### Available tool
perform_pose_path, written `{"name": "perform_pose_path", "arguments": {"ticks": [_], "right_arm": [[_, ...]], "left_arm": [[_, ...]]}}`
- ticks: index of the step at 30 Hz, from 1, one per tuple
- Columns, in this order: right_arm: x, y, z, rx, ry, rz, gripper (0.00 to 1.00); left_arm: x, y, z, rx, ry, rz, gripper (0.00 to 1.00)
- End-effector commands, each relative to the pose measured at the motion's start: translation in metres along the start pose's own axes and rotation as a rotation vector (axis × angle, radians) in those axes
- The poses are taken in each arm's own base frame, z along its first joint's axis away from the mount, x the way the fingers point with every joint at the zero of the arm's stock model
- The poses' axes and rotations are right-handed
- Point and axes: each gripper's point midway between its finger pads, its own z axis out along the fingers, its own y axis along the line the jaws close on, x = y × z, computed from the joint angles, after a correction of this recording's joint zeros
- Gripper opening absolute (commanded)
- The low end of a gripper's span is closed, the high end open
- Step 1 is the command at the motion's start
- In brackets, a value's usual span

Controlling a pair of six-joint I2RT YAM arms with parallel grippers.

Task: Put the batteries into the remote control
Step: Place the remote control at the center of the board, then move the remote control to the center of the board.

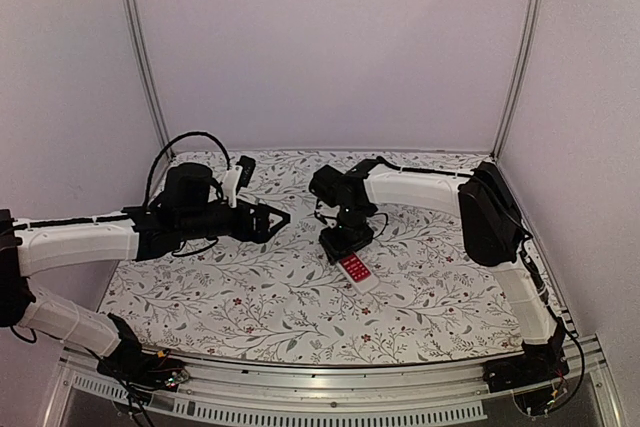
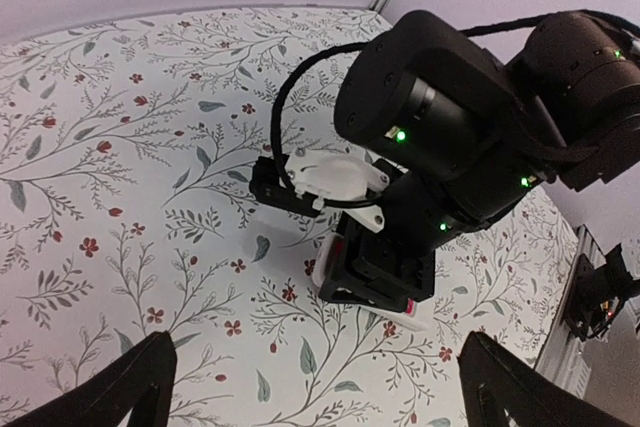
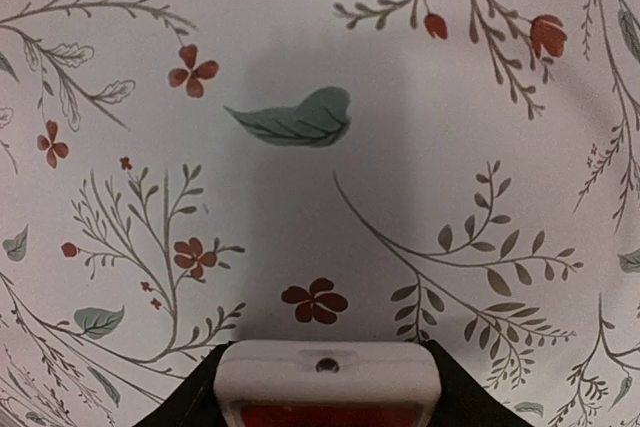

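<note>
The remote control (image 1: 357, 269) lies on the floral cloth right of centre, red button panel up. My right gripper (image 1: 345, 242) points down over its far end. In the right wrist view the remote control's (image 3: 328, 372) white end sits between the black fingers (image 3: 185, 409), which are opening. The left wrist view shows the remote control (image 2: 323, 269) mostly hidden under the right gripper (image 2: 385, 282). My left gripper (image 1: 283, 217) hovers to the left of it, wide open and empty, and looks towards it (image 2: 320, 392). The batteries are out of view.
The floral cloth (image 1: 250, 297) covers the table. Purple walls and two aluminium posts (image 1: 145, 57) close in the back and sides. A metal rail (image 1: 330, 382) runs along the near edge between the arm bases.
</note>
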Motion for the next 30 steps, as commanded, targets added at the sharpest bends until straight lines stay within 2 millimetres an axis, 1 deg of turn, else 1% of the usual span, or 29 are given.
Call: {"name": "perform_pose_path", "arguments": {"ticks": [1,3,6,9,10,11,12,13,14,15,16,17,20,22,24,28,30], "right_arm": [[0.004,-0.016,0.032,0.061,0.025,0.011,0.63],[0.005,-0.015,0.033,0.056,0.026,0.012,0.66],[0.003,-0.011,0.031,0.032,0.020,0.015,0.72],[0.001,-0.006,0.020,-0.019,-0.004,0.023,0.77],[-0.002,-0.005,0.011,-0.042,-0.029,0.030,0.77],[-0.003,-0.005,0.006,-0.061,-0.048,0.040,0.78],[-0.004,-0.006,-0.005,-0.080,-0.075,0.051,0.78],[-0.003,-0.010,-0.012,-0.095,-0.095,0.063,0.79],[-0.007,-0.013,-0.032,-0.104,-0.146,0.071,0.79],[-0.007,-0.017,-0.047,-0.103,-0.181,0.074,0.80],[-0.005,-0.021,-0.056,-0.091,-0.201,0.068,0.80],[-0.004,-0.026,-0.072,-0.077,-0.232,0.066,0.81],[0.011,-0.046,-0.088,-0.026,-0.251,0.069,0.81],[0.025,-0.067,-0.085,0.050,-0.235,0.081,0.81],[0.037,-0.081,-0.080,0.088,-0.211,0.089,0.82],[0.061,-0.097,-0.061,0.166,-0.152,0.077,0.82],[0.069,-0.103,-0.054,0.197,-0.135,0.073,0.81]], "left_arm": [[0.001,0.007,0.001,-0.012,0.000,-0.011,1.00],[0.001,0.007,0.002,-0.013,0.002,-0.011,1.00],[0.004,0.007,0.003,-0.014,0.016,-0.013,1.00],[0.007,0.011,0.004,-0.031,0.032,-0.016,1.00],[0.009,0.013,0.005,-0.041,0.038,-0.017,1.00],[0.011,0.015,0.005,-0.054,0.046,-0.017,1.00],[0.014,0.018,0.005,-0.065,0.057,-0.016,0.99],[0.016,0.019,0.006,-0.068,0.065,-0.015,1.00],[0.017,0.019,0.006,-0.069,0.067,-0.020,0.99],[0.018,0.019,0.007,-0.069,0.070,-0.022,1.00],[0.019,0.018,0.007,-0.066,0.070,-0.025,1.00],[0.018,0.018,0.008,-0.063,0.069,-0.027,0.99],[0.018,0.016,0.011,-0.064,0.072,-0.025,0.99],[0.018,0.015,0.012,-0.068,0.075,-0.021,1.00],[0.018,0.014,0.013,-0.067,0.077,-0.020,1.00],[0.018,0.017,0.016,-0.092,0.090,-0.028,1.00],[0.016,0.018,0.017,-0.101,0.094,-0.033,1.00]]}}
